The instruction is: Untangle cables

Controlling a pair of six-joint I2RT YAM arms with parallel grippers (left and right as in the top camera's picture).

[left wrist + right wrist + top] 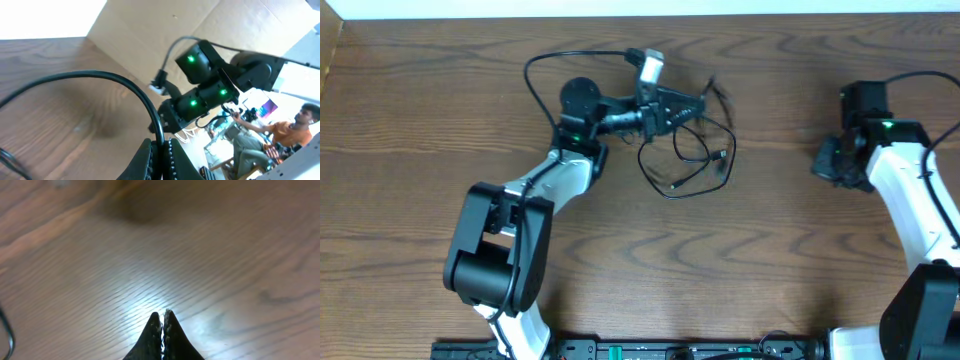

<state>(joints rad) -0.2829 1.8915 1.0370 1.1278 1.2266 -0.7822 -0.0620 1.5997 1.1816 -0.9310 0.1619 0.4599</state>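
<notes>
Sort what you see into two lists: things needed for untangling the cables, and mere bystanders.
Job: black cord, clamped in left end effector; right end effector, shut, empty.
Bystanders: arm wire; cardboard; seated person.

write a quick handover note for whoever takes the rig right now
Left gripper: shut on the black cable, far-centre of the table; the rest of the cable lies in loose loops beside it.
Right gripper: shut, holding nothing, over bare wood at the right.
White cable: not clear in any view.
Done: black cable gripped.
Left: find the white cable, confirm the two are apart, lay them out separately.
</notes>
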